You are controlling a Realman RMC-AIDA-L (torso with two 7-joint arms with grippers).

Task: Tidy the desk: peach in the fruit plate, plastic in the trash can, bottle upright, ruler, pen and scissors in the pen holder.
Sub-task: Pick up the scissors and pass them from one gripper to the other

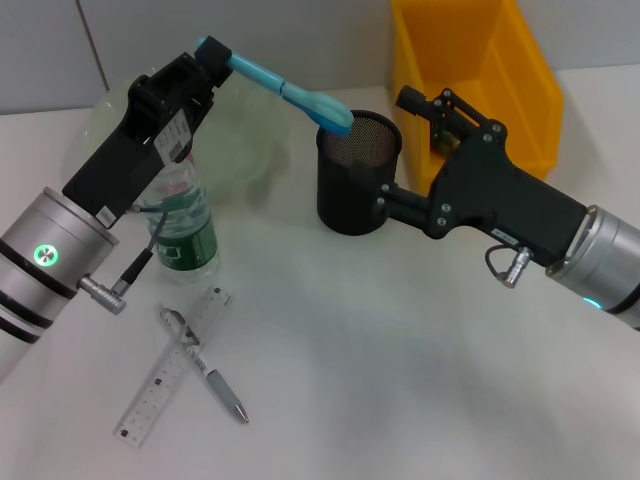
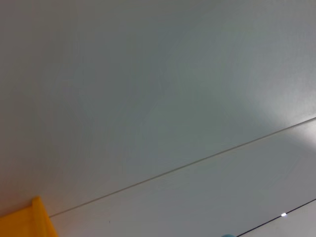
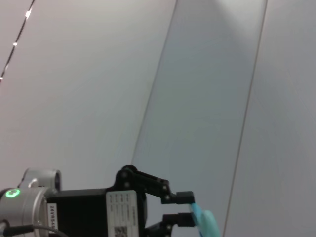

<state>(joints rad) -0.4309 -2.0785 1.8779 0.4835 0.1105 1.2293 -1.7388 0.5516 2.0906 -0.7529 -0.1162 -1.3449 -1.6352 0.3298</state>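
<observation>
White table (image 1: 400,380) before a pale wall carries a black mesh pen holder (image 1: 358,172), a yellow bin (image 1: 470,85), an upright bottle (image 1: 185,225), and a ruler (image 1: 172,365) crossed by a pen (image 1: 205,366). Left claw (image 1: 213,52), clamped on blue scissors (image 1: 290,92), tilts them so their far end meets the holder's rim, apparently for dropping in. Right claw (image 1: 425,103) reaches alongside the holder, probably steadying it; its fingers are open.
</observation>
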